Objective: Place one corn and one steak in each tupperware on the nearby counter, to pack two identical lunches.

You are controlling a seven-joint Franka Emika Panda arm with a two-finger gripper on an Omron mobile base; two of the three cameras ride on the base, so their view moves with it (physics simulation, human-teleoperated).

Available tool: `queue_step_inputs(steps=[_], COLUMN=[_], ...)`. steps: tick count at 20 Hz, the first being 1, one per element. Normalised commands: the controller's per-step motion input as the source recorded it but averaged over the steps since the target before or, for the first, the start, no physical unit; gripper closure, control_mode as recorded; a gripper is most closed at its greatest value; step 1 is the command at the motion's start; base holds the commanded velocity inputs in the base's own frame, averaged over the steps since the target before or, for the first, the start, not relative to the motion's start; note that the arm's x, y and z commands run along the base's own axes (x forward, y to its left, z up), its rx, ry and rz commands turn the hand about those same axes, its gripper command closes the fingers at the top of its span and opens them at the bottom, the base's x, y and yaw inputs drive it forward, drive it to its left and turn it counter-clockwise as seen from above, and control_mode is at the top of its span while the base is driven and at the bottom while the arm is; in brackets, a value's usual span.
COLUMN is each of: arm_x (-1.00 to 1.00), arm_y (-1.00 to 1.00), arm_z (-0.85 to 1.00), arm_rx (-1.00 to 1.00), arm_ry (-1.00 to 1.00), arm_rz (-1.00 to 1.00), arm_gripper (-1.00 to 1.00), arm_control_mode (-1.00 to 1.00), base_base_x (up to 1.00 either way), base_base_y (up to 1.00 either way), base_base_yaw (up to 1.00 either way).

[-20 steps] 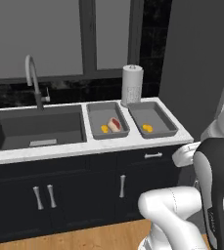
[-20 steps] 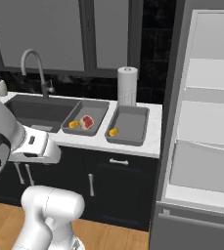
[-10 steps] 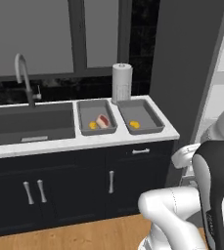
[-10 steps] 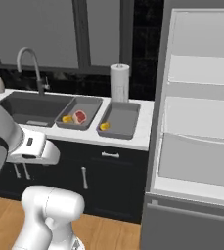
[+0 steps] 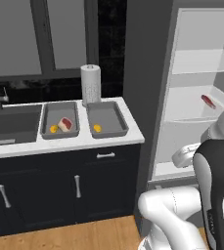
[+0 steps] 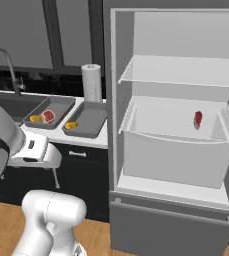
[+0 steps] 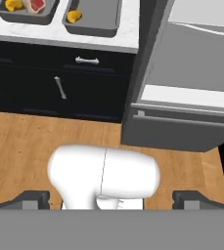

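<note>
Since the earlier pictures both base views have been swung rightward with the base, so the sink has been carried toward the left edge and the open fridge (image 6: 176,130) brought into frame; the things themselves have not been moved.

At upper left of the right base view, the left tupperware (image 6: 58,104) is seen on the counter (image 6: 93,139) with a corn (image 6: 34,119) and a steak (image 6: 48,116) inside, apparently packed. Beside it, the right tupperware (image 6: 93,117) holds only a corn (image 6: 71,125). At right of centre, the second steak (image 6: 198,119) is left on a fridge shelf, presumably the next pickup. The gripper (image 7: 111,201) is held wide apart and empty, aimed at the floor, likely readied for that fetch.
</note>
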Motion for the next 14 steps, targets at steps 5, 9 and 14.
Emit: queue_step_inputs(steps=[5,9,14], arm_x=[0.00,0.00,0.00], arm_y=[0.00,0.00,0.00], arm_z=[0.00,0.00,0.00], arm_rx=[0.00,0.00,0.00], arm_ry=[0.00,0.00,0.00], arm_rz=[0.00,0.00,0.00], arm_gripper=[-1.00,-1.00,-1.00], arm_control_mode=[1.00,1.00,1.00], base_base_x=[0.00,0.00,0.00], base_base_y=[-0.72,-0.61,-0.52], base_base_yaw=[0.00,0.00,0.00])
